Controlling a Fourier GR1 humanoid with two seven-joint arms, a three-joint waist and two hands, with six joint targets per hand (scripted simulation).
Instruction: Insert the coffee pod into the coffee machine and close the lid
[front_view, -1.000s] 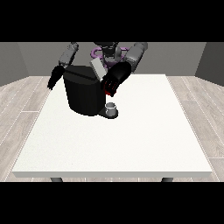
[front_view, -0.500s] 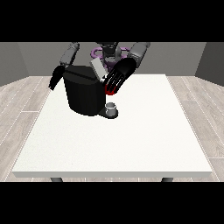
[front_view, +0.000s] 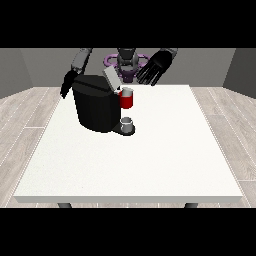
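Looking across the desk (front_view: 150, 160) from the front view. Shows the hand at the view's right (front_view: 155, 67) up in the air with its fingers (front_view: 147, 79) spread and released, grasping nothing. Places the coffee machine (front_view: 95, 107) below those fingertips and off to their view-left side, well apart from them, standing on the far part of the desk. Shows the lid (front_view: 111, 78) tilted up and open, nearest of all to the fingertips, just down and to their view-left. Finds a red thing at the machine (front_view: 127, 100) beside the lid's lower end, and a grey thing (front_view: 128, 123) on the machine's foot beneath it; cannot tell that grey thing for the coffee pod. Shows the hand at the view's left (front_view: 67, 84) hanging beside the machine's far corner; cannot tell whether released or clenched.

Judging the risks: with the lid open and the spread hand clear of it, probably calls for coming down onto the lid. Could slide off the slanted flap, leaving it half open, if met at its edge. Could shove the whole machine across the desk if pushed sideways and not downward.

Reads no brand, label or writing anywhere.
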